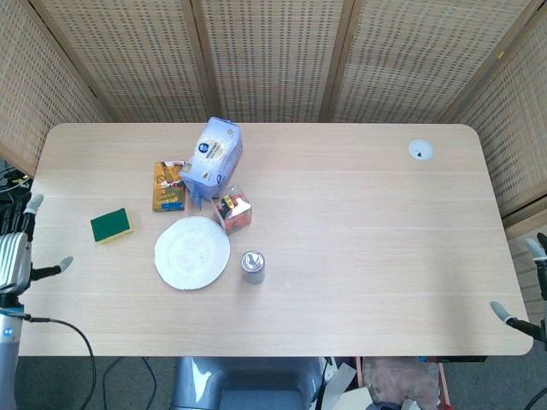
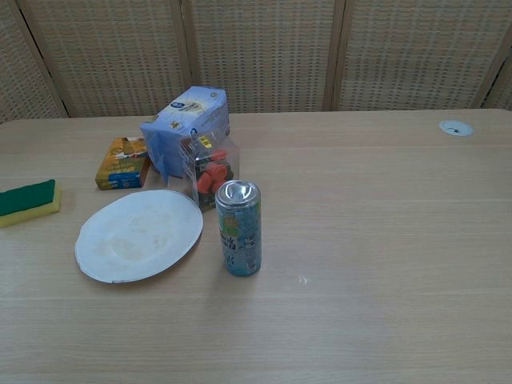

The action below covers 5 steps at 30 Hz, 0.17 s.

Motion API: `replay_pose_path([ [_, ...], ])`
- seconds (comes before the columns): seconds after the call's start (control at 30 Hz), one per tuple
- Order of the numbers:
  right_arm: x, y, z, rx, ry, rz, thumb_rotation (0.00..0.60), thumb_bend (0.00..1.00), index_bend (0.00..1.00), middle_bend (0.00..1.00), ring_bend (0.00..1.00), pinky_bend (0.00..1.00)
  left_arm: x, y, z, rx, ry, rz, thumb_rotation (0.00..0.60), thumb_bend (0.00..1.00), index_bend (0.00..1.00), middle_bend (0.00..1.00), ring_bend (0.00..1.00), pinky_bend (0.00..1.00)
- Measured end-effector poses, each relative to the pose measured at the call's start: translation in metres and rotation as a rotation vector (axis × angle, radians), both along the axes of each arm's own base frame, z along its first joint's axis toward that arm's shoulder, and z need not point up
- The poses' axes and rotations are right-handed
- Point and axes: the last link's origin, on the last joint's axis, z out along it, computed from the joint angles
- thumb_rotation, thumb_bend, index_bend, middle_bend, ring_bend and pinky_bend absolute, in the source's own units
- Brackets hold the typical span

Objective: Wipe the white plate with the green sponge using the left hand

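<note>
the left hand (image 1: 14, 253) hangs off the table's (image 1: 359, 256) left edge in the head view, well apart from the white plate (image 1: 192, 252), its back turned up, fingers apart with the thumb sticking out toward the table, holding nothing; the chest view does not show it. the green sponge (image 1: 111, 225) lies flat on the table just left of the plate, green face up over a yellow layer, touched by no hand. the plate sits bare on the wood. behind the plate stand a blue carton (image 1: 212, 158), a small orange box (image 1: 169, 185) and a clear pack of red pieces (image 1: 233, 210); a drink can (image 1: 252, 266) stands upright just right of the plate. far right of the plate, the fingers of the right hand (image 1: 517, 315) show at the table's right edge, and they are clearly apart
</note>
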Motion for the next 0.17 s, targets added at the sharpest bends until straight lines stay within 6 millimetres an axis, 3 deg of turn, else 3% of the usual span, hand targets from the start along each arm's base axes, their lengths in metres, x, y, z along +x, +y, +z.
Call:
replay_pose_path([
  [0.1, 0.0, 0.002, 0.001, -0.008, 0.004, 0.009, 0.6, 0.0, 0.0, 0.0, 0.0, 0.0, 0.003, -0.034, -0.003, 0.01, 0.056, 0.026, 0.6, 0.0, 0.0, 0.0, 0.0, 0.0],
  [0.17, 0.0, 0.003, 0.001, -0.009, 0.014, 0.006, 0.6, 0.0, 0.0, 0.0, 0.0, 0.0, 0.004, -0.045, -0.007, -0.003, 0.069, 0.017, 0.6, 0.0, 0.0, 0.0, 0.0, 0.0],
])
